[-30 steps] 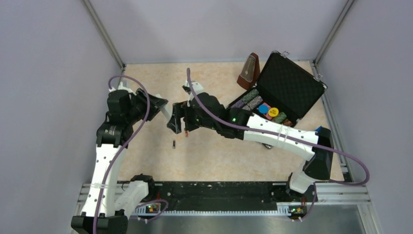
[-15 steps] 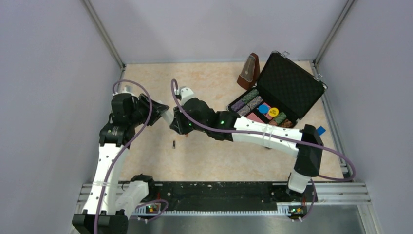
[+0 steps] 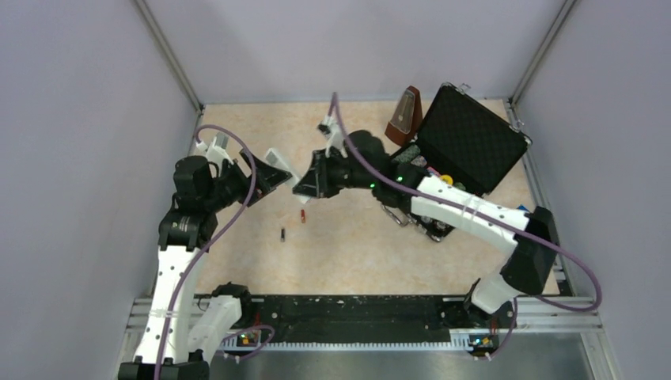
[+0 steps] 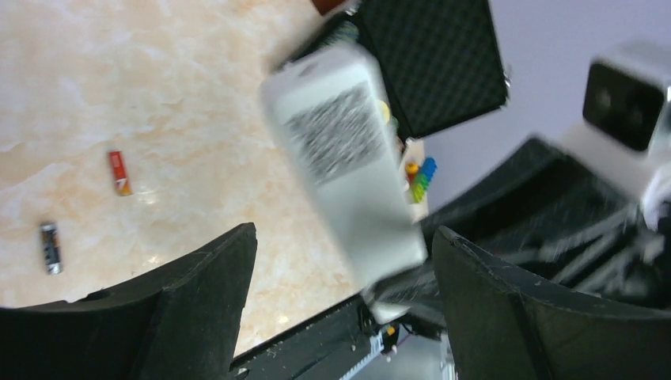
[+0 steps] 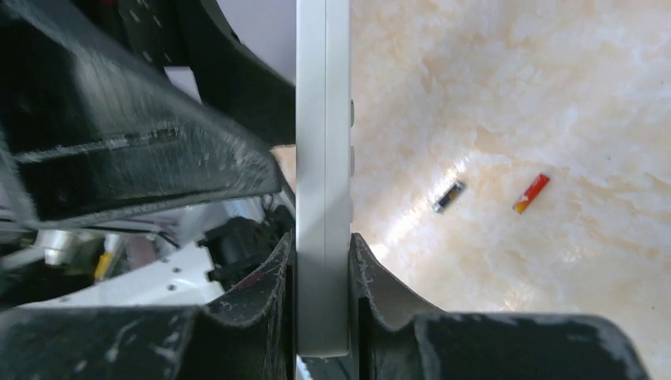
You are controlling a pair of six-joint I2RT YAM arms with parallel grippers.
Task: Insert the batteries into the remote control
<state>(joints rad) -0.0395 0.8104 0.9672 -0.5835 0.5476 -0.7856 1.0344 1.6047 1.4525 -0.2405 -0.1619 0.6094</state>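
Note:
The white remote control point(image 5: 323, 158) is held edge-on, with my right gripper point(image 5: 323, 241) shut on its near end. In the top view the remote point(image 3: 278, 162) hangs above the table between both grippers. My left gripper point(image 4: 344, 237) is open, its fingers point(image 4: 214, 277) spread on either side of the blurred remote point(image 4: 344, 158) without gripping it. A red battery point(image 3: 302, 215) and a black battery point(image 3: 282, 233) lie loose on the table below; both also show in the left wrist view as the red battery point(image 4: 120, 172) and the black battery point(image 4: 50, 247).
An open black case point(image 3: 467, 138) with poker chips stands at the back right, beside a brown metronome point(image 3: 403, 115). Coloured toy blocks point(image 4: 419, 178) lie near the case. The arm rail point(image 3: 356, 309) runs along the near edge.
My right gripper shut on the remote and my left gripper opened off it. The right arm then moved slightly right and back, carrying the remote. The batteries stayed put.

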